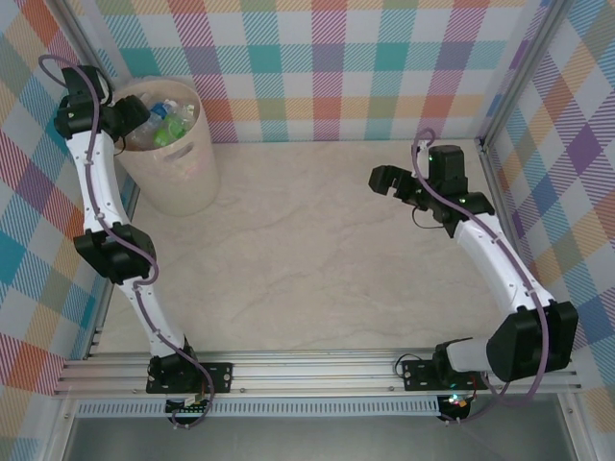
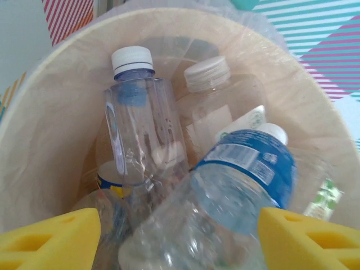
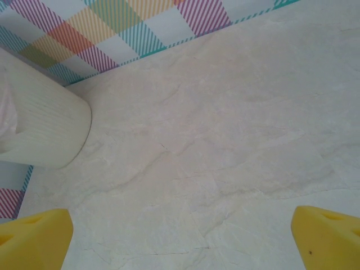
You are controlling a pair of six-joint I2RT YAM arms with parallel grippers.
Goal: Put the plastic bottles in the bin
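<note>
left fingers (image 2: 50, 242) flank a bottle (image 2: 242, 180) in the bin (image 2: 50, 112).

Bottles (image 2: 140, 129) piled in bin (image 1: 184, 181); bin on table (image 1: 317, 250), far-left corner.

- Blue label (image 2: 247, 166) on the nearest bottle (image 2: 191, 236) — rows of small white print, too blurred to read.
- White label (image 2: 248, 119) behind it — a round green mark, no legible letters.
- Yellow-and-blue label (image 2: 109, 181) low in the bin (image 2: 50, 140) — nothing readable.
- Green-and-white label (image 2: 326, 198) at the right — unreadable.
</note>
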